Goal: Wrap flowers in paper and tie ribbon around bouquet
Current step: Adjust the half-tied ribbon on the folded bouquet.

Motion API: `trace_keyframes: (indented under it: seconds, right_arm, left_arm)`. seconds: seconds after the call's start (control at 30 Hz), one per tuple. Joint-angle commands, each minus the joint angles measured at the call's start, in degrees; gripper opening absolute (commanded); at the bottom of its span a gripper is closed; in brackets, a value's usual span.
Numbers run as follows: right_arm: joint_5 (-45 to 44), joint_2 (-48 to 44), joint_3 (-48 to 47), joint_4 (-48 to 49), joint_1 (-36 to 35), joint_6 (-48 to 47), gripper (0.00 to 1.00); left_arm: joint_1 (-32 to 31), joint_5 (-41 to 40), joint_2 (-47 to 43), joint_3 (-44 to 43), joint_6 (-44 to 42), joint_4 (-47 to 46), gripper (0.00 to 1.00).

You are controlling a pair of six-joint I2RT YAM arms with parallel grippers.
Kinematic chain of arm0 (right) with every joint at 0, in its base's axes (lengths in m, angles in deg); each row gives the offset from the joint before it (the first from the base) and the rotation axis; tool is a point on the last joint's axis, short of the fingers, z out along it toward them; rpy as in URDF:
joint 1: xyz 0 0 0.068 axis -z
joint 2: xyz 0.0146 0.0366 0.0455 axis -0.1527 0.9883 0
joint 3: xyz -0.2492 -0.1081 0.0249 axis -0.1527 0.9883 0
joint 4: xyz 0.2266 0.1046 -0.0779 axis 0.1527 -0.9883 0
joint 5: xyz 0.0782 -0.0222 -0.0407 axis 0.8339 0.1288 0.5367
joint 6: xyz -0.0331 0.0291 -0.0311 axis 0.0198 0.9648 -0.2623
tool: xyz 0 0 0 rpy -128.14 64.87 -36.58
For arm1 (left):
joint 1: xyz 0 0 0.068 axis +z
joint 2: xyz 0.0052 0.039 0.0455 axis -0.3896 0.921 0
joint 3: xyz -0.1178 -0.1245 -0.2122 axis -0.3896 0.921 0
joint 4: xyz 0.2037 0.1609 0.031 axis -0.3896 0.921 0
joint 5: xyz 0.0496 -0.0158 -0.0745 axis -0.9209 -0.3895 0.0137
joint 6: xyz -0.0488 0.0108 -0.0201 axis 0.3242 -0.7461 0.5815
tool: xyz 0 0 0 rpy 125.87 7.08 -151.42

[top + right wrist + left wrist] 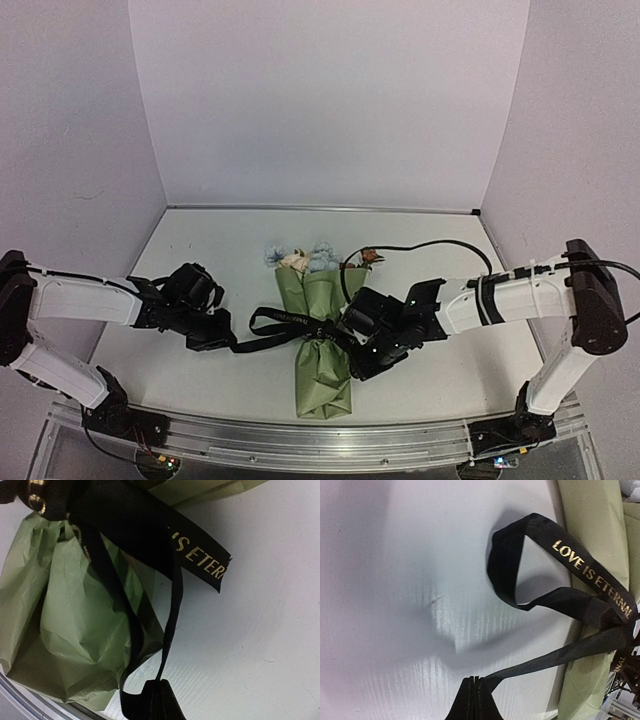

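Top external view, tying stage: the left gripper (228, 342), jaws pressed together on one tail of the ribbon (275, 322), sits on the left of the table (190, 240), clear of the bundle. Its wrist view shows the fingertips (467, 705) pinching a thin strand that runs rightward to the crossing at the wrap. Opposite, the right gripper (356, 352) is likewise clamped on a loop of the ribbon (its wrist view shows two strands rising from the closed tips toward the crossing). It sits just beside the bundle's right flank, so it is much the nearer arm.

Between the two lies the bouquet (322, 375), long axis running near to far, with the flowers (300, 258) at the far end and the crumpled foot of the paper (325, 395) at the near end. The ribbon crosses the waist at right angles to that axis, and a loose loop lies to the left of the wrap.

Judged from this layout, the coming pull should run left and right, away from the waist, with the loop's slack to be taken up on the left side. An uneven pull could roll or drag the light bundle sideways.
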Motion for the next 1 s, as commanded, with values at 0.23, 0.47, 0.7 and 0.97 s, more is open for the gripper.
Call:
trace_keyframes:
  seconds: [0.23, 0.47, 0.7, 0.97]
  right_arm:
    - [4.87, -9.23, 5.47, 1.98, 3.96, -8.88, 0.54]
    - [15.8, -10.42, 9.68, 14.8, 13.63, -13.42, 0.56]
    - [21.7, -3.44, 5.86, 19.19, 19.12, -12.19, 0.55]
    - [25.5, 3.41, 2.71, 19.42, 20.2, -12.14, 0.49]
  left_arm:
    - [1.62, -1.54, 3.66, -0.77, -0.31, 1.84, 0.0]
    - [1.63, -0.44, 3.8, -3.03, -2.41, 1.58, 0.0]
    - [1.6, -1.4, 3.2, -3.83, -3.23, 3.04, 0.0]
    - [1.68, -1.61, 3.07, -3.34, -3.16, 3.55, 0.0]
